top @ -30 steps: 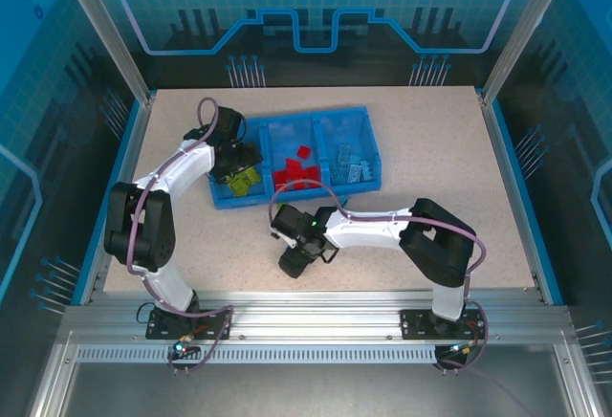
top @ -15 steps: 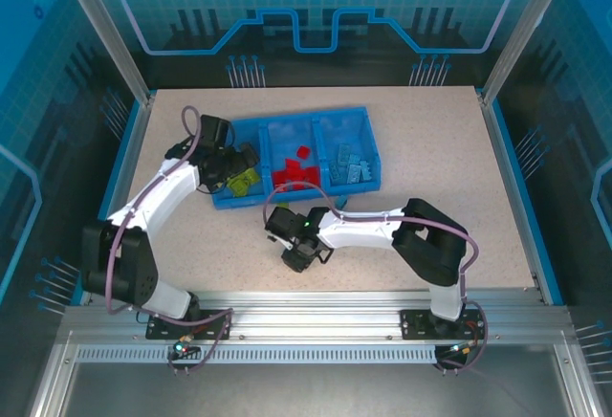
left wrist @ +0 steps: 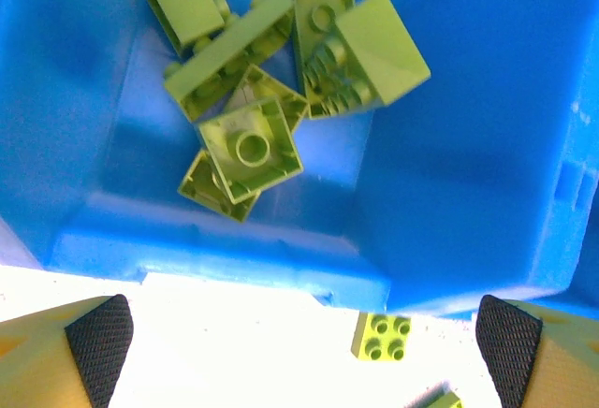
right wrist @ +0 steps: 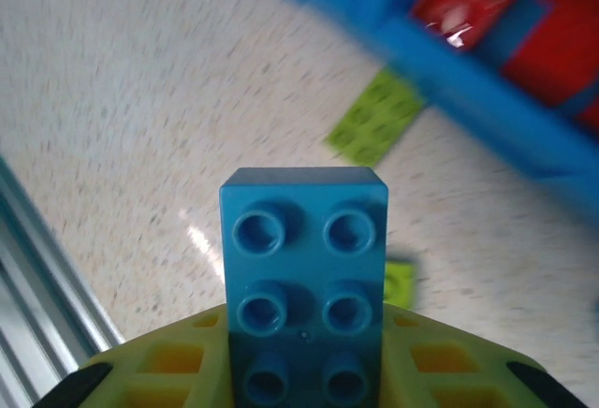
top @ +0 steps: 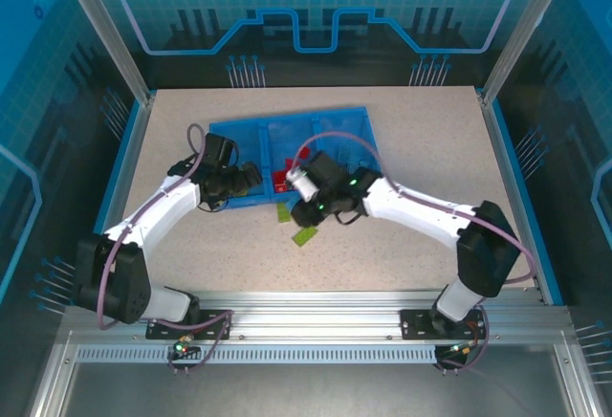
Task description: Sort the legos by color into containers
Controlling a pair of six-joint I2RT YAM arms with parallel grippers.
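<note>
**Q:** Which hand carries a brick?

**A:** The right gripper (top: 308, 208). Its fingers are clamped on a light-blue brick (right wrist: 304, 277), which stands upright between the two yellow finger bodies with its six studs facing the wrist camera.

**Q:** What lies past those fingertips?

**A:** Speckled table (right wrist: 140, 99). One loose lime brick (right wrist: 374, 127) lies flat ahead of the tips. A second lime piece (right wrist: 399, 284) peeks out beside the held brick's right edge. Farther out, up and to the right, the tray wall (right wrist: 468, 66) crosses the view, with red bricks (right wrist: 505, 15) behind it.

**Q:** And the other hand?

**A:** The left gripper (left wrist: 304, 338) has its fingers spread wide, and the black pads (left wrist: 98, 333) grip nothing. A lime brick (left wrist: 382, 336) with four studs in view lies on the table between the pads. It is nearer the pad at the view's right and touches neither.

**Q:** What is ahead of those tips?

**A:** The near wall of the blue tray (left wrist: 449, 146), just beyond the fingertips. Inside that compartment is a pile of lime bricks (left wrist: 271, 99), tumbled at mixed angles, some with their undersides up.
</note>
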